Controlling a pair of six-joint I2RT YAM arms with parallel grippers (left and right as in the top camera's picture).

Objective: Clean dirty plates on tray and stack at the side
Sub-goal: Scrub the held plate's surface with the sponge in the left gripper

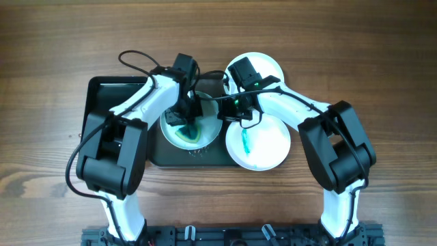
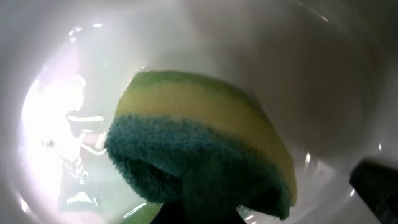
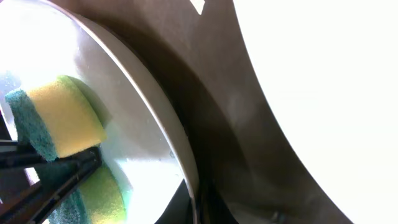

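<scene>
- At the far left, the tray (image 1: 102, 94) is mostly bare, and the left arm reaches across it.
- The left claw (image 1: 186, 115) is closed tight on a sponge (image 2: 199, 143), yellow with a green scouring side. It presses the sponge down into a plate.
- That plate on the tray (image 1: 209, 131) sits in the tray's right half. It looks wet and shiny from the left wrist view. I'd judge the wiping is under way but not finished.
- The right claw (image 1: 235, 109) is at this plate's right rim (steadying it, I'd guess). The rim runs close up to that wrist's camera, and the dark fingertips show beside it. The claw is shut, but I cannot tell whether it really has hold of the rim.
- Beyond it, the back plate (image 1: 265, 67) lies by the tray's far right corner, mostly on the wooden table. What shows of it is plain white, so that one looks done.
- Nearer the robot's base, the front plate (image 1: 268, 145) lies at the tray's right edge, perhaps overlapping it a little. A teal streak (image 1: 244, 140) on its left part says it is still dirty.
- By my reckoning, one plate is clean, one is being scrubbed and one is waiting. Nothing is stacked yet, since the two right-hand plates lie apart with the right arm between them.
</scene>
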